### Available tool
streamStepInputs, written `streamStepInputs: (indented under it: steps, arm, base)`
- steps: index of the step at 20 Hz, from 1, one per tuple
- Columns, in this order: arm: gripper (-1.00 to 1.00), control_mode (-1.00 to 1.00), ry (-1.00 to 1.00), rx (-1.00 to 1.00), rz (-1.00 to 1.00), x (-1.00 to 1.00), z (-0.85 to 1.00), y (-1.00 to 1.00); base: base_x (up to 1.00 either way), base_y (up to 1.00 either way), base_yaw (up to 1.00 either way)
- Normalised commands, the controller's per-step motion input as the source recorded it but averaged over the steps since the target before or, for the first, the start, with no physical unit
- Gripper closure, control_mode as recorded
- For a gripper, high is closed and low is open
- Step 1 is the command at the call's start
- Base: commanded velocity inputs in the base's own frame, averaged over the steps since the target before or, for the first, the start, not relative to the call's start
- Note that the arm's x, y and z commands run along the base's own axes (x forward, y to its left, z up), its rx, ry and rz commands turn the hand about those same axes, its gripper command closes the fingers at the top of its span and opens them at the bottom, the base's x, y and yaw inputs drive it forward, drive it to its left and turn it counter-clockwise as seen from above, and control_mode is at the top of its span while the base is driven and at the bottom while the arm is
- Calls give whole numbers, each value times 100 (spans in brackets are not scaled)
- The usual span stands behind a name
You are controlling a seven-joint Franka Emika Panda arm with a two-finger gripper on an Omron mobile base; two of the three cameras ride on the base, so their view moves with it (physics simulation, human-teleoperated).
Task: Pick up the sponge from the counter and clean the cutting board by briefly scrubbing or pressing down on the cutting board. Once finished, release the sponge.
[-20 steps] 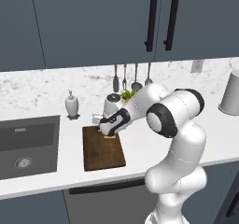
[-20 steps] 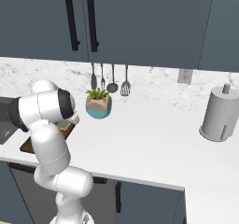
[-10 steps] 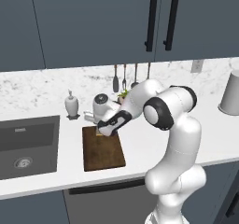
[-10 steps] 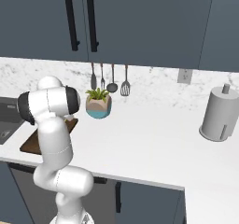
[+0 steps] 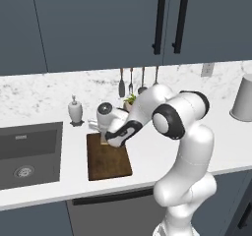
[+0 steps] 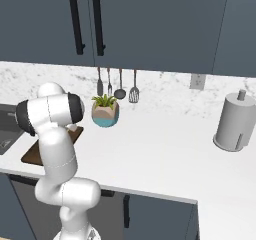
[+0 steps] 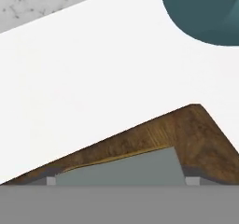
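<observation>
The white arm rises from its base, bends at a dark-jointed elbow and reaches forward and down to its left. The wrist tips downward, carrying the end effector (image 5: 104, 140) low. Whether its fingers stand apart or closed cannot be made out from these views.

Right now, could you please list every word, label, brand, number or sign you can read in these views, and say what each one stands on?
None: no readable text shows in any view.
The cabinet doors, counter, cutting board, soap dispenser, plant pot and paper towel roll are all plain.
The wall outlet is blank and small.
</observation>
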Motion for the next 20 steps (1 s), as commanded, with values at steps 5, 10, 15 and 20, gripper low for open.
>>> streamStepInputs:
  steps: [5,10,15,20]
  arm:
    - [100,-100,-1,0,1,-53,-30,-16]
    - [100,-100,0,-2,14,-46,-37,-29]
    - [100,-100,0,0,23,-41,-40,-6]
    - [100,-100,0,0,24,-73,-26,3]
  base:
    - [0,0,0]
    - [0,0,0]
    - [0,0,0]
    - [0,0,0]
